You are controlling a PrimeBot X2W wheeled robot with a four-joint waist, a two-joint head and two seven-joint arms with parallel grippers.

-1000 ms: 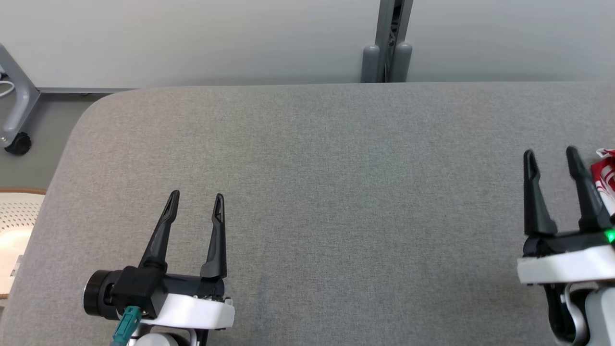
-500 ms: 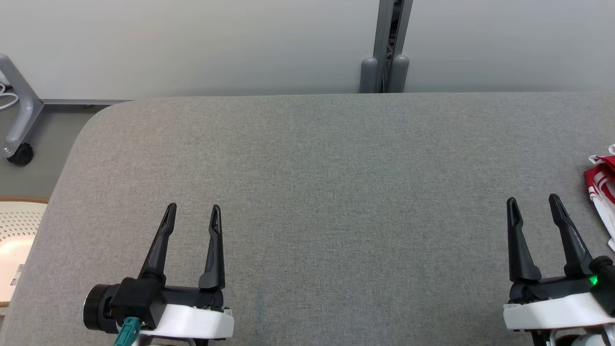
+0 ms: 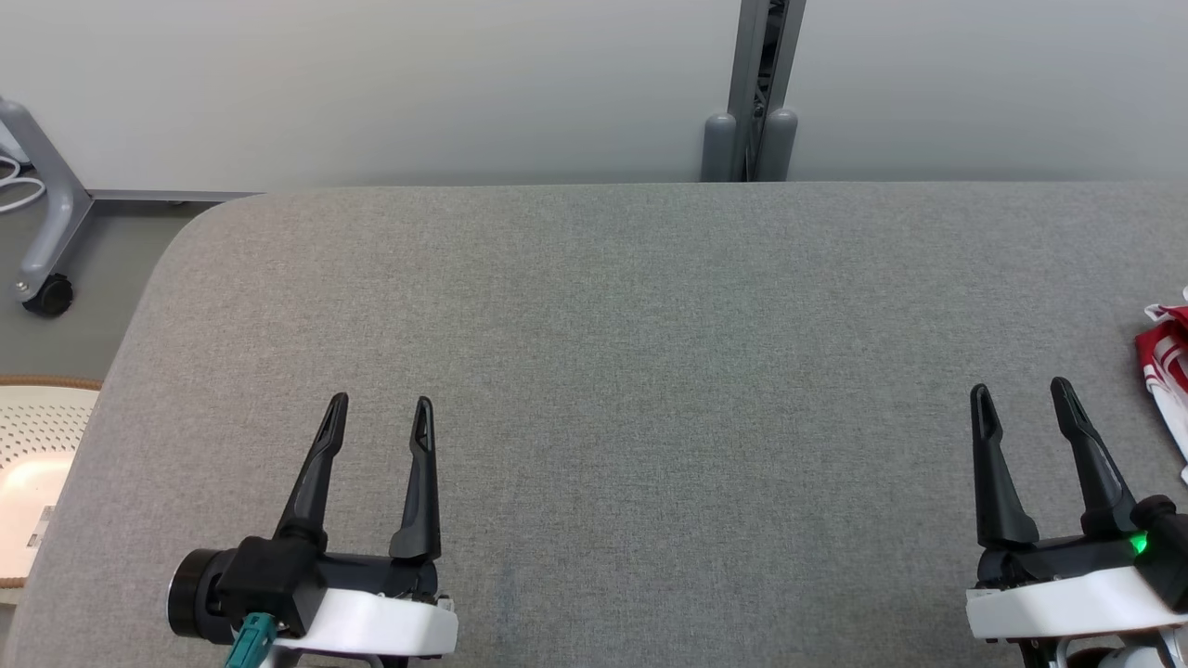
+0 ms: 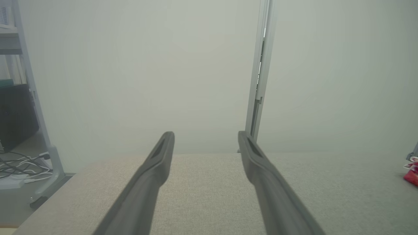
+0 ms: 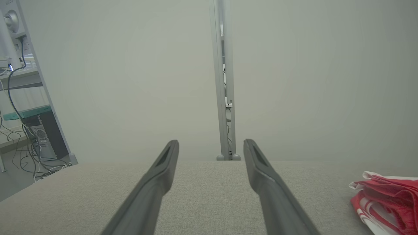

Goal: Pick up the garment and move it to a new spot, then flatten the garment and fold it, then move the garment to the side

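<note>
Your left gripper (image 3: 380,401) and right gripper (image 3: 1018,385) stand wide, empty. Keep them off the folded red-and-white garment (image 3: 1168,357) just right.

table (image 3: 594,325): woven cloth, matt; garment (image 5: 388,197): creased cloth; post (image 3: 761,83): smooth metal

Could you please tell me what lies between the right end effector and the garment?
Only bare grey tabletop; the head view shows that strip between the right end effector and the red and white garment.
</note>
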